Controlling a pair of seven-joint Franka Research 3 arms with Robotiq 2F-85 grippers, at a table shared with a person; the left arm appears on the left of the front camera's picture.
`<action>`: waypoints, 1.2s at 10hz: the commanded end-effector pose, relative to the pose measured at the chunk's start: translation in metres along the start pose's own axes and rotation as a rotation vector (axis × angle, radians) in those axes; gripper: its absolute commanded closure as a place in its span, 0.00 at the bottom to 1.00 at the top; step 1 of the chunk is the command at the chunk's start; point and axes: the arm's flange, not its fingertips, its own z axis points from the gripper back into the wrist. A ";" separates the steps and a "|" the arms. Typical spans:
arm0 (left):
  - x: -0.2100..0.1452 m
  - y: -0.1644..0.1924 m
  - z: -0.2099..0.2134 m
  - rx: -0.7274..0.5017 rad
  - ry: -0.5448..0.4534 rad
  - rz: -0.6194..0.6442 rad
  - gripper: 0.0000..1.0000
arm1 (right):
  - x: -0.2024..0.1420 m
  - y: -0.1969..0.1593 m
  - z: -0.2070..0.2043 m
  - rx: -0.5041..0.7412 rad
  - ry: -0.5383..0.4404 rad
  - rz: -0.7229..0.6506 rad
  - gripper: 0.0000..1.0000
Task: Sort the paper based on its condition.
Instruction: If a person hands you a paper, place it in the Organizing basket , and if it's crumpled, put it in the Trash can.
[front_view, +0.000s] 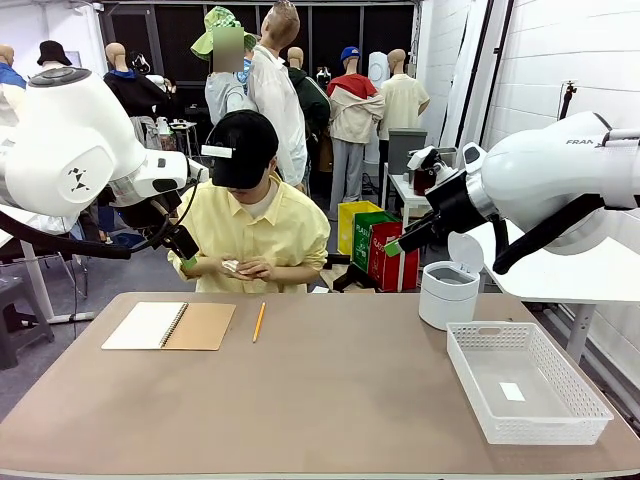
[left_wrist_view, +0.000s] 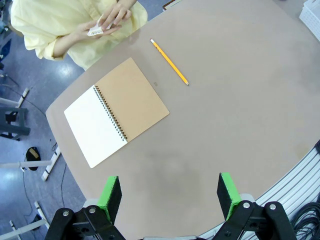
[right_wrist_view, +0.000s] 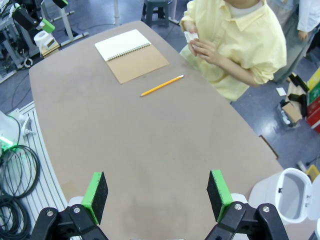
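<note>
Small white piece of paper (front_view: 231, 265) held in the person's hands (front_view: 250, 268), just past the brown table's (front_view: 330, 400) far edge.
The left gripper (left_wrist_view: 170, 192) and right gripper (right_wrist_view: 157, 195) hang above the table, jaws wide apart and empty. An open spiral notebook with a kraft cover (front_view: 170, 325) lies towards the far left corner, with a yellow pencil (front_view: 258, 322) beside it.

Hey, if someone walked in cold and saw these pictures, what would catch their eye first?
Probably the person in a yellow shirt at the far side of the table, holding a small white paper in both hands. Next, the robot's left gripper and right gripper hang above it, both open and empty. An open notebook and a pencil lie at the table's left, a white basket at its right.
</note>
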 end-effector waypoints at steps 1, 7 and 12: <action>0.000 0.001 0.001 0.001 -0.006 0.002 0.00 | 0.000 -0.001 -0.002 0.015 -0.002 -0.012 0.00; 0.000 0.001 0.001 0.001 -0.006 0.002 0.00 | 0.000 -0.001 -0.002 0.015 -0.002 -0.012 0.00; 0.000 0.001 0.001 0.001 -0.006 0.002 0.00 | 0.000 -0.001 -0.002 0.015 -0.002 -0.012 0.00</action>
